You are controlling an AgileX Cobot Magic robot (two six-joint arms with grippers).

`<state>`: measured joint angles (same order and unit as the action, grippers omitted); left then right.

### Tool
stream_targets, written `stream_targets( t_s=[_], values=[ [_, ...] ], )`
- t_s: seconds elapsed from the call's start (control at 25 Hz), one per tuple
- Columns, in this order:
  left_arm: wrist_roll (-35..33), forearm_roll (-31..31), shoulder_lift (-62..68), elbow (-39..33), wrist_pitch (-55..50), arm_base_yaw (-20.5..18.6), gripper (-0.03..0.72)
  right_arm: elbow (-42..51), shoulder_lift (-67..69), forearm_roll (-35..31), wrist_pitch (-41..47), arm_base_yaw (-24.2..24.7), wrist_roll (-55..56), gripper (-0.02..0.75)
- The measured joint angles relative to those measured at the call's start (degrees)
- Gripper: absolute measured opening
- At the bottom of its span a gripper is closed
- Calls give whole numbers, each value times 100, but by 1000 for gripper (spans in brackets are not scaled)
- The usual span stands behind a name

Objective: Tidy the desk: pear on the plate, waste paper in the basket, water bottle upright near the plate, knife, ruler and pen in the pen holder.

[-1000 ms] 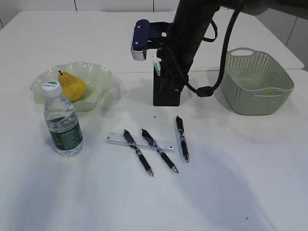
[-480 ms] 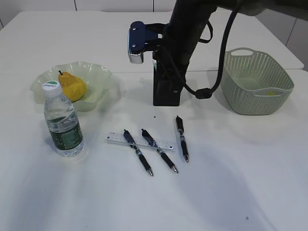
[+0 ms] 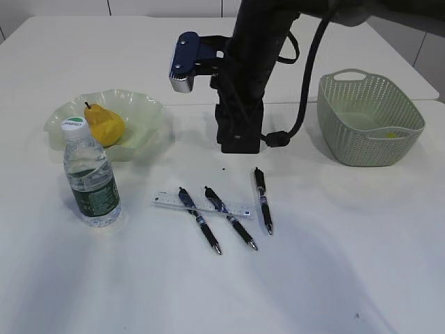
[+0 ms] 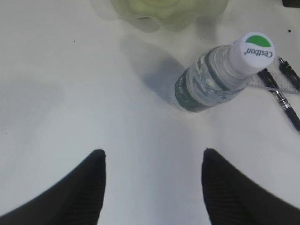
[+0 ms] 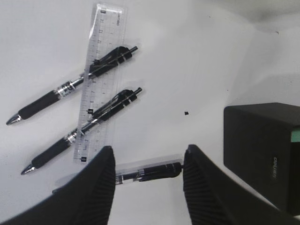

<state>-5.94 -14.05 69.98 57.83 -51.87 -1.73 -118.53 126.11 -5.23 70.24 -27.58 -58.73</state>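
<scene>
The yellow pear (image 3: 105, 126) lies on the wavy green plate (image 3: 142, 106). Just in front of the plate the water bottle (image 3: 91, 182) (image 4: 211, 79) stands upright. The clear ruler (image 3: 236, 209) (image 5: 101, 89) lies on top of two black pens (image 3: 200, 221) (image 3: 231, 218); a third pen (image 3: 262, 200) lies apart. A yellow scrap of waste paper (image 3: 393, 134) sits in the basket (image 3: 368, 94). My right gripper (image 5: 150, 149) hangs open above the third pen (image 5: 150, 172), beside the black pen holder (image 5: 262, 150) (image 3: 240, 142). My left gripper (image 4: 153, 151) is open and empty. I cannot make out the knife.
A pale green edge (image 5: 295, 136) shows inside the holder at the frame's border. The right arm (image 3: 254, 56) covers most of the holder in the exterior view. The desk's back edge lies behind the plate and the basket.
The right arm has swung left over the pen holder, its wrist camera moving left. A green-white thing seen in the holder earlier is now hidden by the arm.
</scene>
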Motion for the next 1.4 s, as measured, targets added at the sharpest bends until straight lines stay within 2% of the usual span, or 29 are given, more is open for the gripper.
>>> stream_targets(
  t_s=[0.2, 0.36, 0.6, 0.92, 1.4],
  values=[
    [0, 0, 0, 0, 0, 0, 456, 0, 5, -98, -672, -51, -35, 361],
    [0, 0, 0, 0, 0, 0, 456, 0, 95, -671, -1147, -167, -48, 435],
    [0, 0, 0, 0, 10, 0, 456, 0, 353, -944, -1063, -306, 25, 481],
    [0, 0, 29, 0, 7, 0, 456, -206, 700, -954, -1022, -370, 505, 482],
    [0, 0, 41, 0, 12, 0, 456, -280, 1097, -1089, -1022, -419, 568, 482]
  ],
)
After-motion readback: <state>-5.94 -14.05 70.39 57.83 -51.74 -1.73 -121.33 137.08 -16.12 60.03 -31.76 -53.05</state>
